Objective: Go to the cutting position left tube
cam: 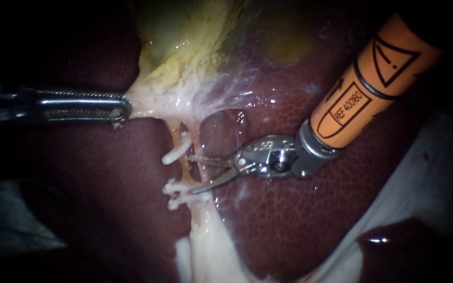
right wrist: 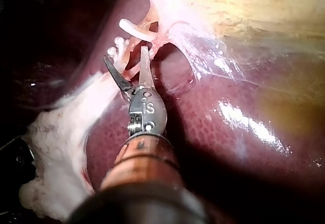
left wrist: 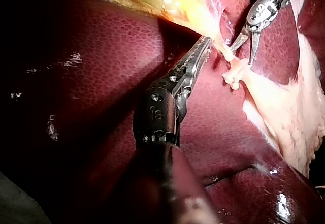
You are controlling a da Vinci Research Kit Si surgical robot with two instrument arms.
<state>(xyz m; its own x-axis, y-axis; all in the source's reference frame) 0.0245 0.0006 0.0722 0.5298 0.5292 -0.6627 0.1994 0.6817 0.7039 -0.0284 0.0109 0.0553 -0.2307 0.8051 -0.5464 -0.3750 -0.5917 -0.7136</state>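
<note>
Pincer first: on the right instrument (cam: 192, 174), which enters from the upper right on an orange shaft, it is a pair of slim curved blades spread to a moderate gap and gripping nothing. The blades' tips reach only to the right edge of the left tube (cam: 185, 170), a thin yellowish strand running down from the gallbladder (cam: 184, 31) across the dark red liver (cam: 289, 225). They are level with the bare stretch of that tube between the upper clip (cam: 176, 153) and the lower clips (cam: 176, 195), all of them white. The blades straddle a second pale strand just to the right of the left tube. The lower blade points at the lower clips. Whether either blade touches the tube cannot be made out.

The right wrist view (right wrist: 125, 53) shows the same spread, with a pinkish tube between the two blades and the clips just ahead of them.

On the left instrument (cam: 126, 108), coming in from the left, the pincer is closed flat on the pale tissue (cam: 148, 105) at the gallbladder's lower end, which stretches taut from its tip toward the tubes. In the left wrist view this pincer (left wrist: 207, 42) lies beside that tissue, with the right instrument's parted blades (left wrist: 239, 54) ahead of it.
</note>
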